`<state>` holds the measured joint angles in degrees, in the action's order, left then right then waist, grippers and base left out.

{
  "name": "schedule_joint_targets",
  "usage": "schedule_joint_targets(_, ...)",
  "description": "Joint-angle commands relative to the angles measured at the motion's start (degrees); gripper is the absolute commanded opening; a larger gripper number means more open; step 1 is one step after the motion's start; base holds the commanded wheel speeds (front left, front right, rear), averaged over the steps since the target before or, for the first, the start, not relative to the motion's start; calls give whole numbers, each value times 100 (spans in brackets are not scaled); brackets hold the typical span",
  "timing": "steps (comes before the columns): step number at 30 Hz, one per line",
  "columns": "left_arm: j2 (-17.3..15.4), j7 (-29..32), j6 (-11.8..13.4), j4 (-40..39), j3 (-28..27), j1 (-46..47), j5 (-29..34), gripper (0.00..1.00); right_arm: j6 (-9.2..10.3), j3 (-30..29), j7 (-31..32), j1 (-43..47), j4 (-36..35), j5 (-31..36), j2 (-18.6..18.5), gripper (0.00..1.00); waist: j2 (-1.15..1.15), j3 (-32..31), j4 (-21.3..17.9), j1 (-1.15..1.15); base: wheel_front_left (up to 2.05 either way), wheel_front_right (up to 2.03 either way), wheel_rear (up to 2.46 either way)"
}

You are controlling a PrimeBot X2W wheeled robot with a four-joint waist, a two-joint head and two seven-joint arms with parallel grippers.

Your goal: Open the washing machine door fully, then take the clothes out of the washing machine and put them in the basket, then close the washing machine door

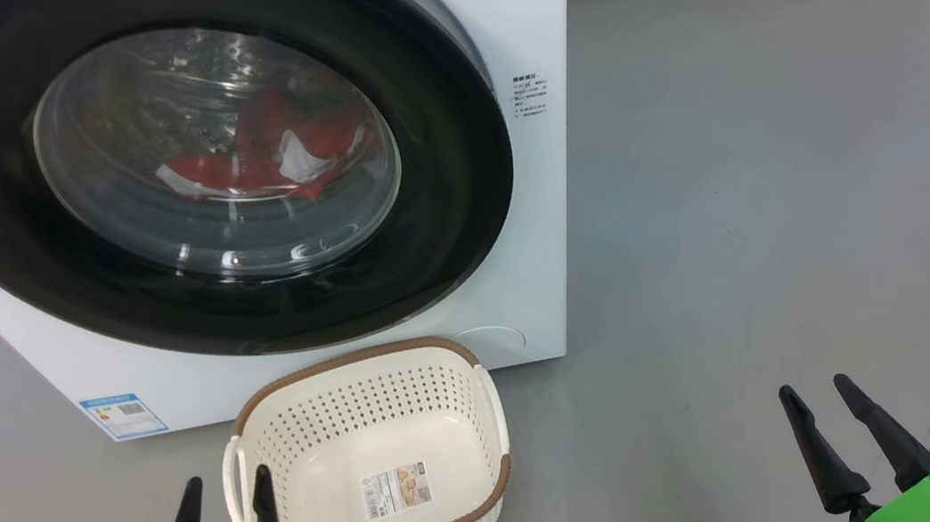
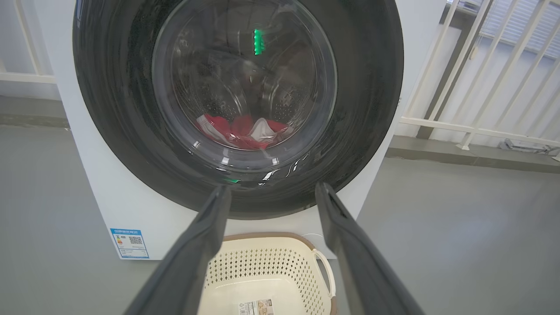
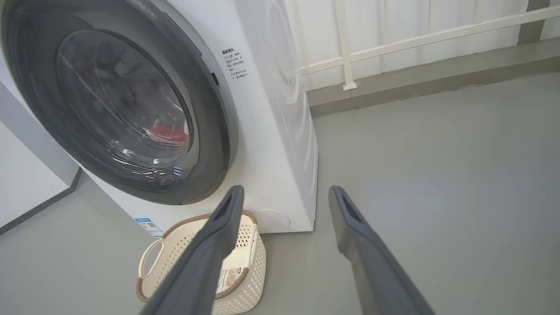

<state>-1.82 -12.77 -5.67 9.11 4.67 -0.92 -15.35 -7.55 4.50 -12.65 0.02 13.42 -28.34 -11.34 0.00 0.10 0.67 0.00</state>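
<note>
The white washing machine (image 1: 490, 42) stands ahead with its black-rimmed round door (image 1: 444, 237) closed against the front. Red and white clothes (image 1: 254, 158) lie in the drum behind the glass, also seen as clothes (image 2: 243, 131) in the left wrist view. The cream basket (image 1: 480, 510) with a brown rim sits on the floor just below the door, with nothing in it. My left gripper (image 1: 225, 486) hovers open beside the basket's left handle. My right gripper (image 1: 814, 390) is open over bare floor at the lower right, well clear of the machine.
Grey floor (image 1: 776, 166) stretches to the right of the machine. A white railing (image 3: 393, 43) and a low grey kerb (image 3: 415, 83) run along the wall behind. A blue label (image 1: 123, 415) marks the machine's lower left corner.
</note>
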Motion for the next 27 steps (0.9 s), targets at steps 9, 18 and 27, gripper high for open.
schedule_joint_targets(9, -105, -215, 106, 3, -149, 54, 594, 100, 6, 60, -227, 33, -182, 605, -142, 100, 0, -21, -49, 0, 0, 0, 0)
schedule_joint_targets(18, -106, -223, 123, 164, -244, 40, 483, 100, 6, -152, -235, 168, -130, 606, -45, 100, 0, -53, -85, 0, 0, 0, 0)
schedule_joint_targets(27, -106, -223, 102, 442, -322, 52, 356, 100, 6, -222, -235, 223, -105, 616, -4, 100, 0, -83, -109, 0, 0, 0, 0)
